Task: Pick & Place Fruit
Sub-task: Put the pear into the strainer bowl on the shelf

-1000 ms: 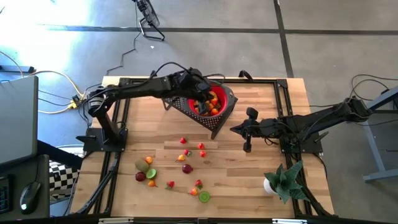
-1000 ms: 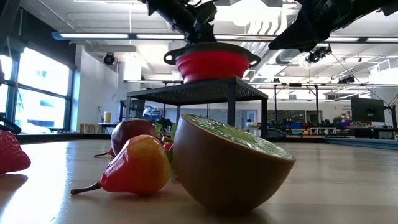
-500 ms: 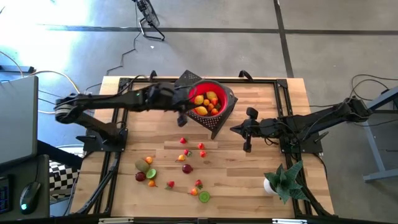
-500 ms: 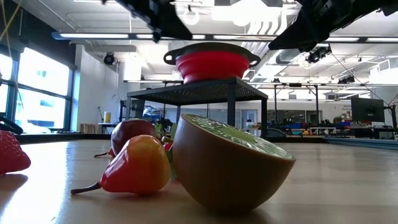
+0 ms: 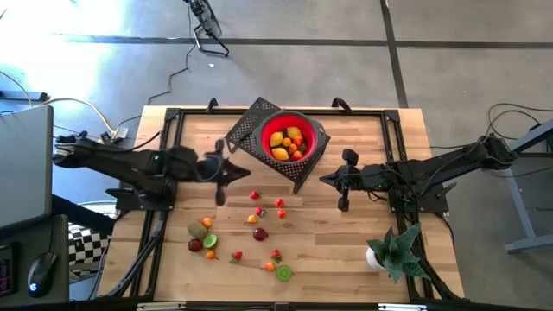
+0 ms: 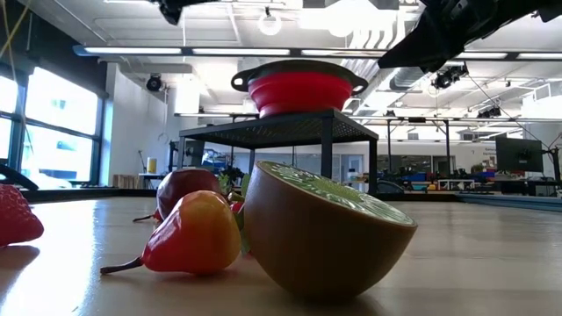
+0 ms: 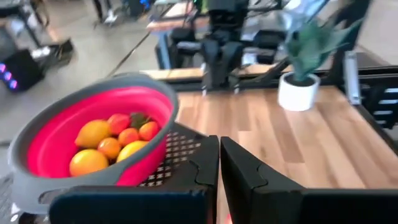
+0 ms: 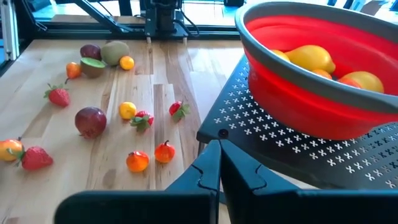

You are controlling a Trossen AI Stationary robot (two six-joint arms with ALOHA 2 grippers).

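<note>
The left claw (image 5: 221, 170), fingers pressed together and carrying nothing, is hanging over the wooden surface (image 5: 363, 147) just left of the red bowl (image 5: 285, 138), which is sitting on a black perforated stand (image 5: 304, 169) and already holding several fruits. Nearer the front edge, the remaining fruit (image 5: 259, 233) is lying scattered: strawberries, small oranges, a dark red apple, a kiwi half. They are likely light, hard and smooth toys, apt to roll or slip, so pinching each across its widest middle looks safest. On the right, the right claw (image 5: 344, 202), also closed and empty, is waiting beside the stand.
</note>
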